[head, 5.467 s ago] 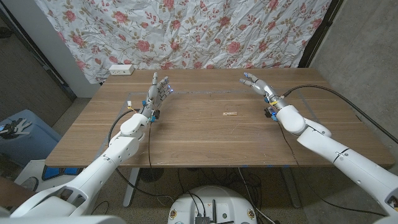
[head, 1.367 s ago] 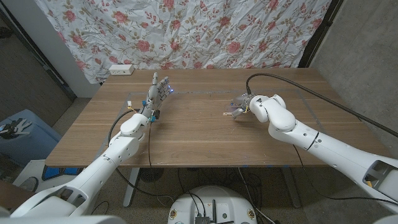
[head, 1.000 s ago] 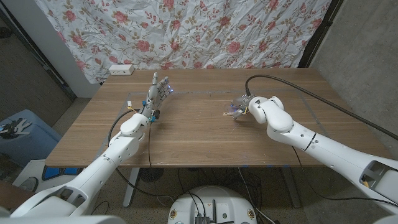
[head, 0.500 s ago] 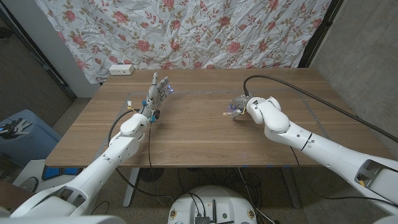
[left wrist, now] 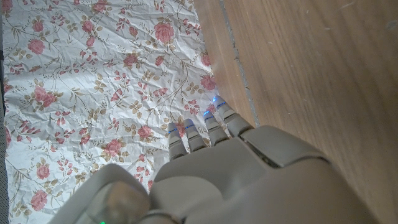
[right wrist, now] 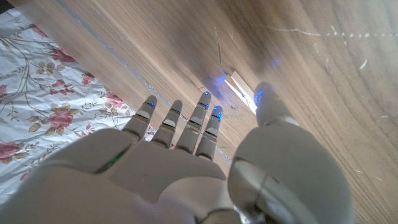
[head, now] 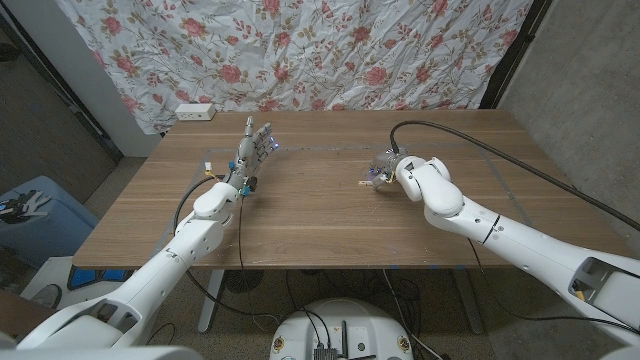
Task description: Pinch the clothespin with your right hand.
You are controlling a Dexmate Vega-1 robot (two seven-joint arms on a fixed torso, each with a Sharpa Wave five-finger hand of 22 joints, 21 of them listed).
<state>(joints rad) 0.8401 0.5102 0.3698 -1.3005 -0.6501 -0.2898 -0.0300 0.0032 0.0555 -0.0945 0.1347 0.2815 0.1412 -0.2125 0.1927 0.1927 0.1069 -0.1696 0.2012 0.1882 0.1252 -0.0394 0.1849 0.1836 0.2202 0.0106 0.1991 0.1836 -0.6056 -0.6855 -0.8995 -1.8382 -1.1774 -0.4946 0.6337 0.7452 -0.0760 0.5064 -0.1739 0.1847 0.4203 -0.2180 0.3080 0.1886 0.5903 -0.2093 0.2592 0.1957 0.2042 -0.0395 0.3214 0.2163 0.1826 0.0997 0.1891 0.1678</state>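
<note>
- The left hand [head: 254, 143] was seen near the tabletop's [head: 300, 220] far left part, its fingers [left wrist: 198, 132] raised, slightly apart and holding nothing; it was judged to have no part in the step and was best left where it was.
- The clothespin [head: 365, 182] was seen lying on the tabletop just left of the right hand, near the middle; in the right wrist view it [right wrist: 239, 89] was seen as a pale sliver between the fingertips and the thumb.
- The right hand [head: 384, 169] was seen hovering at the clothespin, its fingers [right wrist: 205, 121] extended and spread, the thumb [right wrist: 268, 102] set apart on the other side; whether any fingertip touched the pin could not be told.
- For a good pinch, thumb and one finger should be brought to opposite flat sides of the pin's tail end; the closing should be slow, so that the light pin would not be skidded away; the hand should be lowered only until both pads straddled it.
</note>
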